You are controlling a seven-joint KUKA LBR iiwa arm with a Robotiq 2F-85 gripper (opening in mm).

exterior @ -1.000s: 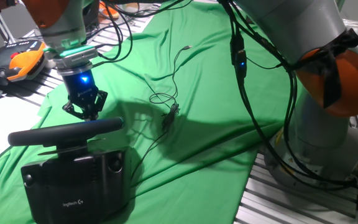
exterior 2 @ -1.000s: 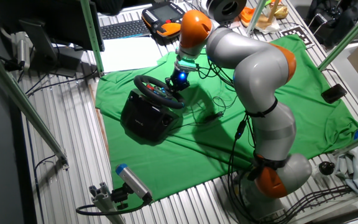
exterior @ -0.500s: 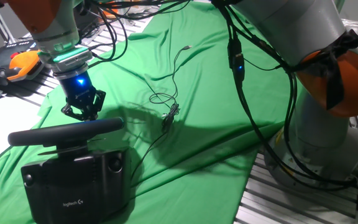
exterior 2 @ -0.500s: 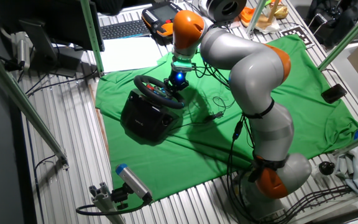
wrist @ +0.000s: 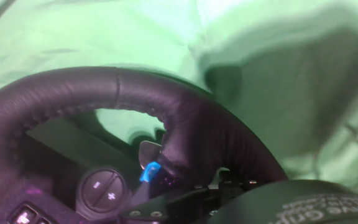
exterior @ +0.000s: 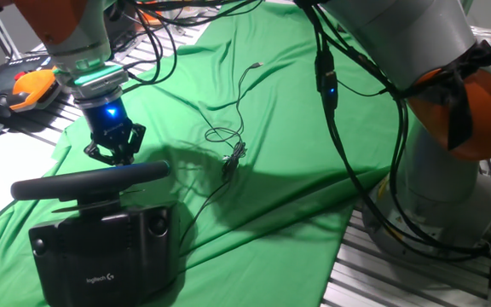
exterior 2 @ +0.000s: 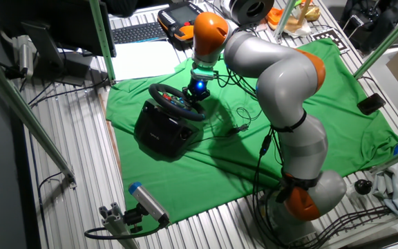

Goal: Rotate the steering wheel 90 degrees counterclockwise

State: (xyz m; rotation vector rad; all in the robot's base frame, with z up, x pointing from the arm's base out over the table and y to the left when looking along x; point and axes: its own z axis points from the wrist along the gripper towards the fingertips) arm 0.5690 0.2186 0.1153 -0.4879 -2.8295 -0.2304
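Note:
The steering wheel (exterior: pixel 90 181) is a black padded rim on a boxy black base (exterior: pixel 101 251) with a white Logitech logo, standing on the green cloth at the front left. In the other fixed view the rim (exterior 2: pixel 176 102) faces up and right. My gripper (exterior: pixel 114 157) hangs just behind the top right part of the rim, with its fingers drawn together and nothing held. In the hand view the rim (wrist: pixel 135 99) fills the frame very close, with a small blue part (wrist: pixel 150 172) and a round button pad (wrist: pixel 102 188) behind it. I cannot tell whether the gripper touches the rim.
A green cloth (exterior: pixel 297 128) covers the table. A thin black cable (exterior: pixel 233 145) lies on it right of the wheel. An orange-and-black tool (exterior: pixel 32 85) lies at the far left edge. The robot's base (exterior: pixel 450 196) stands at the right.
The gripper has stayed in the same place at the back of the rim over the last second. The wheel has not visibly turned.

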